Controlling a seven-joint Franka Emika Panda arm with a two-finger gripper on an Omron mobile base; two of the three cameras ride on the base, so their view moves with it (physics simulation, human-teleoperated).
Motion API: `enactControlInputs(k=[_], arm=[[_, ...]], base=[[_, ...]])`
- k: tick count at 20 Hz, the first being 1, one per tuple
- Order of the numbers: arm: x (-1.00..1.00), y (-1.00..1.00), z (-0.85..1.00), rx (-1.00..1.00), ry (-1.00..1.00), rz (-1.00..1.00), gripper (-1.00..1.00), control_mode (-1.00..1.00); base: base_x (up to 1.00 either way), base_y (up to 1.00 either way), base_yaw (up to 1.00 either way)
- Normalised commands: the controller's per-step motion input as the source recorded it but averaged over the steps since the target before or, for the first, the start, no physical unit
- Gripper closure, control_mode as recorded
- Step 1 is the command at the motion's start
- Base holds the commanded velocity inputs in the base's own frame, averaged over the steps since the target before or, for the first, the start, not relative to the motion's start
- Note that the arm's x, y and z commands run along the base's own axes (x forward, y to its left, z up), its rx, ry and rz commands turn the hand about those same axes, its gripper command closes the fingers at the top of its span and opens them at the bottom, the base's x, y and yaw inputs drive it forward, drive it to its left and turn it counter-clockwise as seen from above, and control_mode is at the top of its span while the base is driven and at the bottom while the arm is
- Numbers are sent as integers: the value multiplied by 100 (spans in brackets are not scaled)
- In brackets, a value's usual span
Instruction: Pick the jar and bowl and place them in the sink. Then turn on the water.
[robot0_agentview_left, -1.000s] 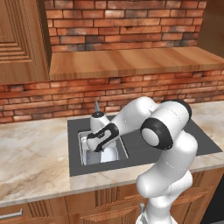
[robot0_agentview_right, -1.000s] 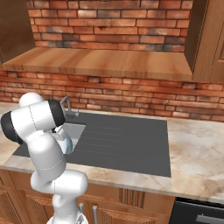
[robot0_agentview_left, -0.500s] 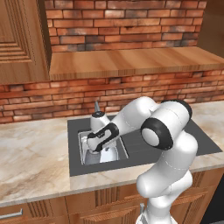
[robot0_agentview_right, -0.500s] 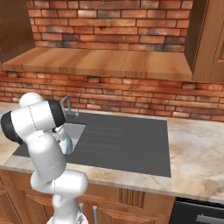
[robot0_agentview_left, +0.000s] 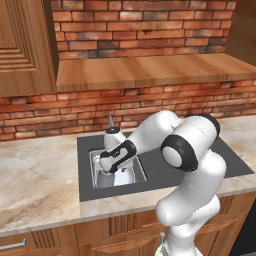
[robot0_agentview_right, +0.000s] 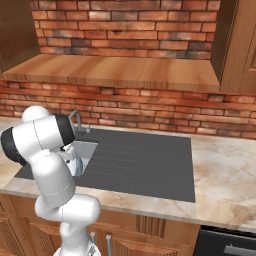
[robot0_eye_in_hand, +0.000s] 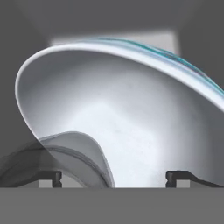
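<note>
Hand (robot0_eye_in_hand: 113, 177) released, fingers spread wide around bowl (robot0_eye_in_hand: 127, 113) tilted inside sink (robot0_agentview_left: 131, 174), jar (robot0_eye_in_hand: 65, 157) touching it at seven o'clock; risk on lifting out: a finger catching the rim and tipping both.

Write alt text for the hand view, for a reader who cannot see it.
A pale, glossy bowl tilts toward the camera, showing its inside, with the grey sink wall behind it. A translucent grey jar lies at the lower left, overlapping the bowl's rim. The pincer is spread wide at the bottom, gripping nothing.
</note>
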Motion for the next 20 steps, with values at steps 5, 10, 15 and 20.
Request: enactControlInputs(k=[5, 10, 15, 20], arm=[[-1, 0, 4, 0, -8, 0, -100, -100], [0, 0, 17, 0, -12, 0, -100, -100], [-1, -2, 43, 0, -11, 0, -100, -100], [0, -5, 38, 0, -7, 0, -100, -100]], base=[[0, 0, 0], [0, 0, 0], [0, 0, 0], [0, 0, 0]])
